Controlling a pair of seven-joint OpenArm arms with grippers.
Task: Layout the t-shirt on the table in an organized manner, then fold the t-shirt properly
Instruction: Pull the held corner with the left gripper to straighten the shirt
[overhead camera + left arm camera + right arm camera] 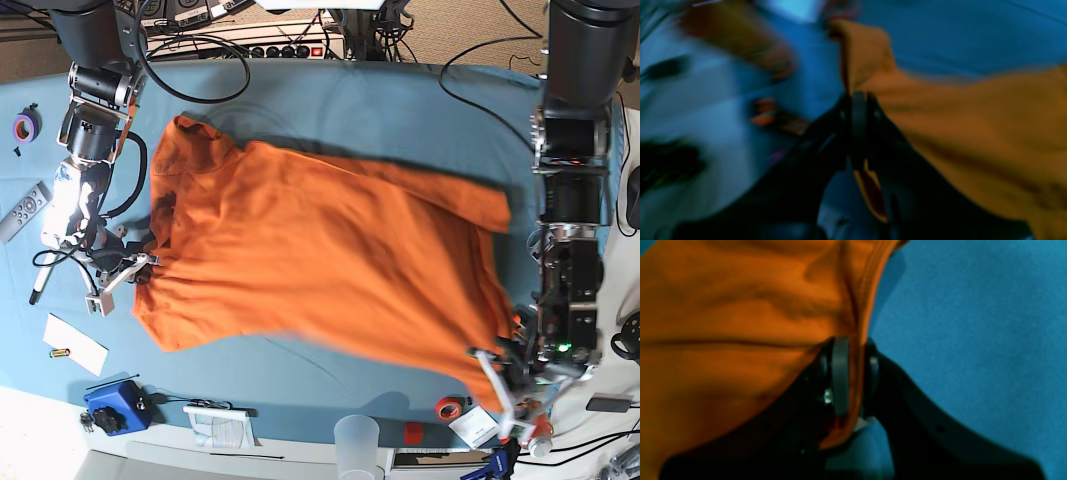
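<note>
two hands are clamped on the t-shirt (320,250), operator, one at each end of it. your left hand (858,100) has its jaws pressed together on a fold of orange cloth; in its wrist view the fabric runs away to the right and a small flap stands up just above the fingertips, though that view is badly blurred. in the base view this hand (500,375) sits at the near right of the bench (400,110), holding the shirt's near right corner.

your right hand (853,373) pinches a stitched hem between its pads, the cloth bunching to the left of the jaws and bare blue bench cover to the right. in the base view it (140,262) grips the shirt's left edge, near the left side of the bench.

the shirt lies stretched across the middle of the bench, wrinkled, slanting from far left to near right, with its right part smeared by motion blur. you can see a clear plastic cup (357,440) at the near edge, a blue box (112,405) at the near left, a white paper slip (75,343) beside it, a remote (22,210) and a purple tape roll (27,125) at the far left, and a red tape roll (449,408) just near your left hand.
</note>
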